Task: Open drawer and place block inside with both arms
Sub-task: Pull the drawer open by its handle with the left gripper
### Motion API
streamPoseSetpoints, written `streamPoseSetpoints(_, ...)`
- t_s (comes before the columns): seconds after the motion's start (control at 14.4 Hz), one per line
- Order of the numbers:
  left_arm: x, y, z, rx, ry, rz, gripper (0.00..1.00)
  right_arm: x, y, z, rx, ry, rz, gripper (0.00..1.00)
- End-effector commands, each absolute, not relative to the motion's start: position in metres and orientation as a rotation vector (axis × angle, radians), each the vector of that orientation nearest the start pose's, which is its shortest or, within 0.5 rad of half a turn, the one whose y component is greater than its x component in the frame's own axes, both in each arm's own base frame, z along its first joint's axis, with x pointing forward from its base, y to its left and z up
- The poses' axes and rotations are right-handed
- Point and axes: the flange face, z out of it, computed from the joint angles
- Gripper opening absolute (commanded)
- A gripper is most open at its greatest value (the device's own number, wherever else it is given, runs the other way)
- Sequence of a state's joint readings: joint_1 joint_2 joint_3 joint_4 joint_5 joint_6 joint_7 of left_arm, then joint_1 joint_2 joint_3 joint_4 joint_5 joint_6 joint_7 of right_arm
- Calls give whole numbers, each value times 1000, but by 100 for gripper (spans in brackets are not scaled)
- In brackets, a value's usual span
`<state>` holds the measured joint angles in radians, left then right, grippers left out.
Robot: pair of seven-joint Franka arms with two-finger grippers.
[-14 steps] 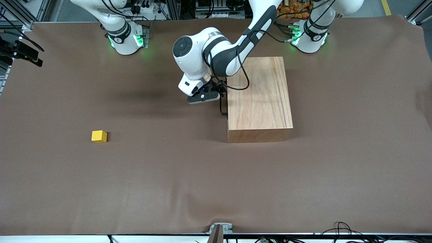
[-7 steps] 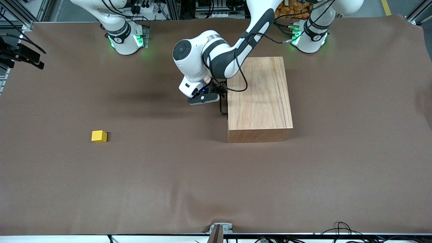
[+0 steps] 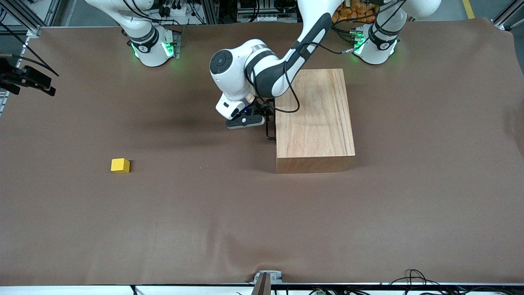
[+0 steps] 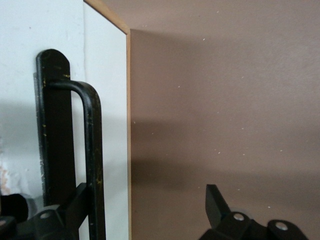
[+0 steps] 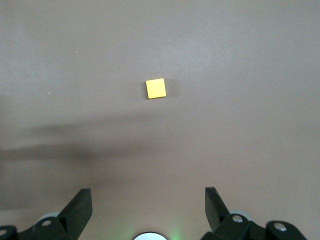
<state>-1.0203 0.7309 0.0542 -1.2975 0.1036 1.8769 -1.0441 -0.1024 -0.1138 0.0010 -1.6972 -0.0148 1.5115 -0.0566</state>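
The box (image 3: 314, 119) is the one large obstacle on the table (image 3: 229, 221). At its side toward the right arm's end, the left gripper (image 3: 267, 116) and its forearm crowd the handle (image 3: 269, 130). In the left wrist view the fingers stand apart, one finger (image 4: 75, 205) at the handle (image 4: 92, 160) and the drawer (image 4: 107, 135) front, the other over bare cloth. From the box toward the right arm's end, open cloth surrounds the block (image 3: 120, 165) on every side. The right gripper (image 5: 145, 210) hangs spread high above the block (image 5: 156, 88), with nothing between them.
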Motion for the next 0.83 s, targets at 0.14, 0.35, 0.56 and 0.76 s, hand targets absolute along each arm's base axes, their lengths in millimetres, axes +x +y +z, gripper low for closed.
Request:
streamPoseSetpoints(0.14, 410, -618, 298, -3026, -21, -142, 100, 509, -50, 618, -3156, 49, 121, 100)
streamPoseSetpoints(0.35, 402, -628, 302, -3065, -19, -160, 100, 507, -49, 613, -3154, 49, 148, 100)
streamPoseSetpoints(0.56, 398, -634, 307, -3097, -7, -177, 100, 507, -50, 610, -3153, 51, 160, 100)
streamPoseSetpoints(0.76, 386, -645, 305, -3124, -13, -194, 100, 506, -49, 609, -3152, 49, 167, 100)
